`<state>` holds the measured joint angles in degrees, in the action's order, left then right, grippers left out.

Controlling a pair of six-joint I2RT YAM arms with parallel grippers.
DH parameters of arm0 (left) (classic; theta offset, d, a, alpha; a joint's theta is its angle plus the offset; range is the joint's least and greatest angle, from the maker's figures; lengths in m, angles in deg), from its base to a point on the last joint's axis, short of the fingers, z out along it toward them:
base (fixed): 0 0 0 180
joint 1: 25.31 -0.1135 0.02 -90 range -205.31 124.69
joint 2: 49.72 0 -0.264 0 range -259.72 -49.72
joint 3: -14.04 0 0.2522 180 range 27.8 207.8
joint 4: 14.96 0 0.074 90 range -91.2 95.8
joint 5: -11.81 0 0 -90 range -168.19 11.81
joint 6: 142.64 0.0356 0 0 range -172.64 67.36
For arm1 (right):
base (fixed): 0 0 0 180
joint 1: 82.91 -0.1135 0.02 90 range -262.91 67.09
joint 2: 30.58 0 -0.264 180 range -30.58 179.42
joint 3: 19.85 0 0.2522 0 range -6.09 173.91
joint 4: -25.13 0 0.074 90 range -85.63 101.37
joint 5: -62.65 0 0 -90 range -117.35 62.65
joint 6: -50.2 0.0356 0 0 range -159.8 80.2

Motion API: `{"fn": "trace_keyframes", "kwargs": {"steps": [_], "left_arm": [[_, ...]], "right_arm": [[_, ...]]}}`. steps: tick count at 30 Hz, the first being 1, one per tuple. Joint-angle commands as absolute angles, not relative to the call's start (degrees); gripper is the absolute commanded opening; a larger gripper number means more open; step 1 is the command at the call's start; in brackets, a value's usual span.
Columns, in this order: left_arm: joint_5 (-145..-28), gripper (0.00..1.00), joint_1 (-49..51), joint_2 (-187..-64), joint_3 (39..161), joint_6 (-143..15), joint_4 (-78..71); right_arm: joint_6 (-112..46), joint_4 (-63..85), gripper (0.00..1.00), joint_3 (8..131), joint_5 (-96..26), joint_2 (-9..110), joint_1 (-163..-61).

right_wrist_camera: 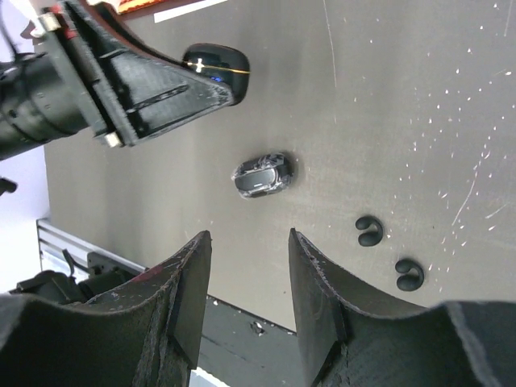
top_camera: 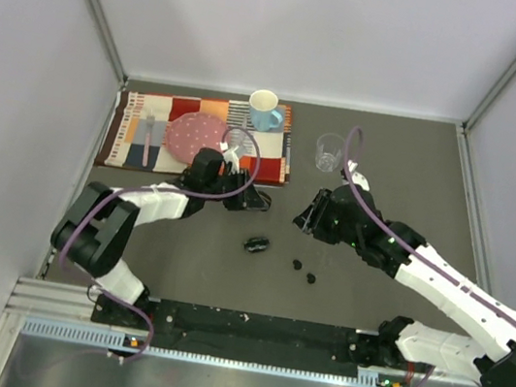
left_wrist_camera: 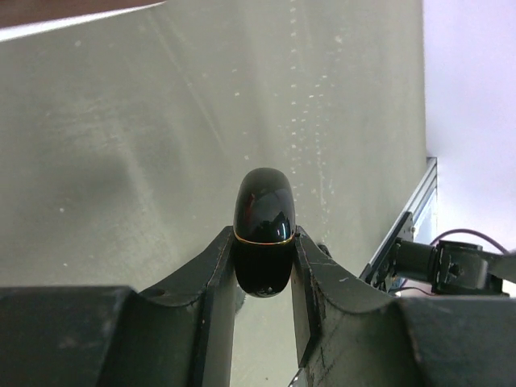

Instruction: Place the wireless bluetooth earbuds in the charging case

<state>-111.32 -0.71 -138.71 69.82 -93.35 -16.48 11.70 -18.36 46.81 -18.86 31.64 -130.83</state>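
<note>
Being held in the left gripper is a glossy black oval charging case. The fingers are being pressed against its two sides, drawn in to its width, and the lid is being shown closed along a thin gold seam. The case is being held clear of the table. The right gripper is being carried partly open, with nothing between its jaws. Below it, two of the wireless bluetooth earbuds are lying loose on the table, just beside each other. A second case is lying near them, between the buds and the left gripper.

Several risks are being judged likely from here. With the lid shut and the fingers being squeezed across the seam, the case may be prevented from opening, so no bud can be seated. The rounded, slick shell may be squirted out of the grip if more force is applied. The buds are tiny and smooth — one may be nudged away or flicked off while its neighbour is being pinched. The two arms are being worked close together, so a clash of fingers is possible.

No brand, label or writing is being made out on the cases, the buds or the grippers.
</note>
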Motion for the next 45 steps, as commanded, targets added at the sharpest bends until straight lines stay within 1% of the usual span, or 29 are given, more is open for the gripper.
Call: {"fn": "trace_keyframes", "kwargs": {"steps": [1,3,5,9,12,14,15,16,18,19,20,22,23,25,27,28,30,31,33,34,36,37,39,41,42,43,45], "left_arm": [[-110.9,0.03,-1.7,-143.8,71.8,-96.4,-14.5],[-110.8,0.08,-1.8,-146.0,71.8,-96.8,-14.5],[-110.7,0.11,-1.8,-146.9,71.7,-96.8,-14.3],[-108.3,0.23,-1.8,-147.5,71.0,-96.0,-13.4],[-106.1,0.26,-1.8,-146.9,71.3,-94.4,-11.0],[-104.1,0.37,-1.9,-146.3,71.6,-92.9,-8.9],[-103.4,0.44,-1.9,-146.0,71.7,-92.6,-8.2],[-102.6,0.53,-1.8,-145.9,71.7,-92.1,-7.8],[-102.1,0.55,-2.0,-145.4,71.7,-91.2,-6.8],[-101.8,0.60,-2.2,-145.3,71.7,-91.1,-6.5],[-101.5,0.62,-2.3,-145.1,71.5,-90.7,-6.2],[-101.1,0.71,-2.5,-144.6,71.2,-90.6,-5.9],[-101.0,0.79,-2.6,-144.2,71.0,-90.3,-5.7],[-100.4,0.83,-2.7,-143.4,70.9,-90.0,-5.1],[-98.9,0.90,-2.8,-142.0,70.7,-89.4,-3.7],[-98.4,0.99,-2.9,-141.4,70.7,-89.1,-3.2],[-97.3,0.99,-2.9,-139.5,70.6,-88.3,-2.0],[-96.8,0.99,-2.9,-138.8,70.6,-88.2,-1.5],[-94.9,0.99,-3.0,-135.9,70.4,-87.5,0.3],[-94.0,0.99,-3.0,-134.6,70.3,-87.3,1.5],[-91.8,0.99,-3.1,-129.9,69.9,-86.0,3.6],[-89.7,0.99,-3.1,-127.9,69.8,-85.3,6.0],[-87.7,0.99,-3.2,-121.3,69.3,-83.5,7.8],[-85.3,0.99,-3.1,-114.5,68.1,-81.8,9.8],[-85.1,0.99,-3.2,-112.1,67.4,-81.5,9.8],[-85.3,0.99,-3.2,-108.1,65.5,-81.3,9.4],[-85.7,0.99,-3.2,-104.7,63.8,-81.2,8.0]], "right_arm": [[12.3,-17.1,0.43,47.1,-19.3,30.3,-130.6],[12.3,-17.1,0.43,47.0,-19.4,30.3,-130.6],[12.1,-17.1,0.43,46.9,-19.4,30.2,-130.6],[12.2,-17.1,0.43,46.6,-19.4,30.2,-130.6],[12.1,-17.2,0.43,46.4,-19.3,30.6,-130.6],[12.0,-17.1,0.43,46.3,-19.4,31.0,-130.7],[11.9,-17.0,0.43,46.3,-19.4,31.0,-130.6],[11.8,-17.1,0.43,46.4,-19.5,31.2,-130.6],[11.5,-17.1,0.44,46.5,-19.6,31.7,-130.6],[11.4,-17.1,0.43,46.6,-19.6,31.8,-130.6],[11.3,-17.1,0.44,46.6,-19.7,32.0,-130.6],[10.7,-17.1,0.44,47.0,-20.0,32.5,-130.6],[10.5,-17.0,0.44,47.1,-20.0,32.8,-130.6],[9.7,-17.1,0.45,47.3,-20.0,33.1,-130.6],[8.9,-17.2,0.45,47.7,-19.6,33.1,-130.6],[8.0,-17.1,0.47,47.8,-19.4,33.0,-130.6],[6.9,-17.1,0.55,48.0,-19.0,32.9,-130.5],[5.0,-16.9,0.61,48.2,-18.8,32.6,-130.5],[2.1,-16.2,0.68,48.4,-18.6,32.4,-130.5],[-1.1,-15.9,0.75,48.5,-18.2,32.2,-130.5],[-4.5,-14.6,0.81,48.4,-17.1,31.7,-130.2],[-9.2,-13.9,0.84,48.2,-17.3,31.5,-129.8],[-15.6,-8.6,0.84,47.1,-20.0,31.6,-129.8],[-26.5,-4.2,0.85,44.5,-24.2,31.9,-129.8],[-30.1,0.9,0.85,43.1,-29.1,32.3,-129.8],[-37.4,3.6,0.84,39.7,-31.6,32.5,-129.8],[-44.2,9.7,0.84,37.1,-36.6,33.8,-129.8]]}}
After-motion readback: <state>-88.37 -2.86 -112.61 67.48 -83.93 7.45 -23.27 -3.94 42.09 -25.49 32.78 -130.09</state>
